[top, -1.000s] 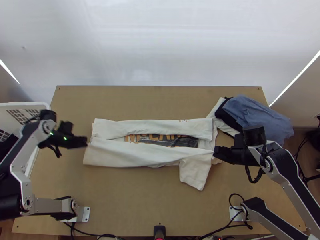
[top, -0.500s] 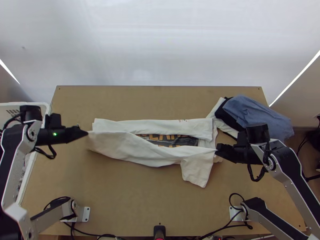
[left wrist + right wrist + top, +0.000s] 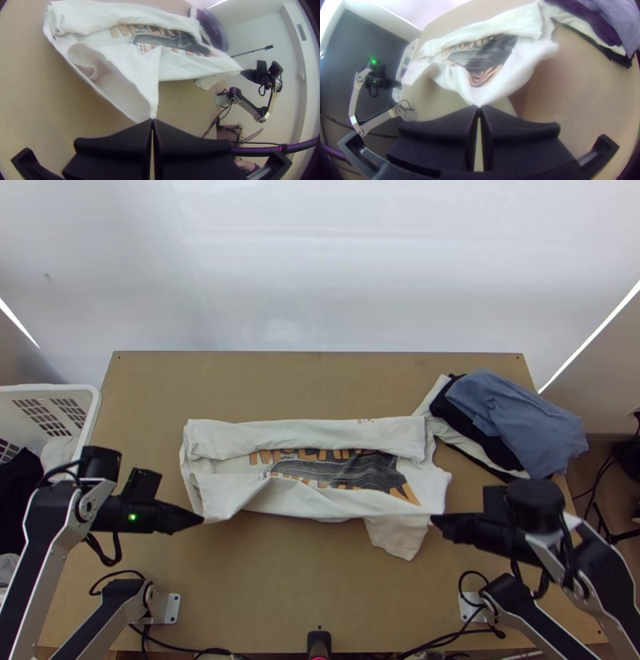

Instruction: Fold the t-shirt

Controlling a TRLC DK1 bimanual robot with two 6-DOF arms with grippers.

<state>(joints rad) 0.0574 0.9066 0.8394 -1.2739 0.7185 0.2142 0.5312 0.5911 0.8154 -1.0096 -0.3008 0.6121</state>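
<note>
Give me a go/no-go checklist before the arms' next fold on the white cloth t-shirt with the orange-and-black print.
1. Left black flat-fingered gripper shut on the white cloth t-shirt: ok, at its near left corner.
2. Right black flat-fingered gripper shut on the shirt: ok, near edge, by the sleeve end.
3. Far side folded inward: ok.
4. Near side laid over the orange-and-black print: not ok, edge held up, print exposed.
5. Near sleeve tucked in: not ok, sticks out toward the arm bases.
6. Shirt free of the blue-and-black cloth pile: cannot tell, white cloth runs between them.
</note>
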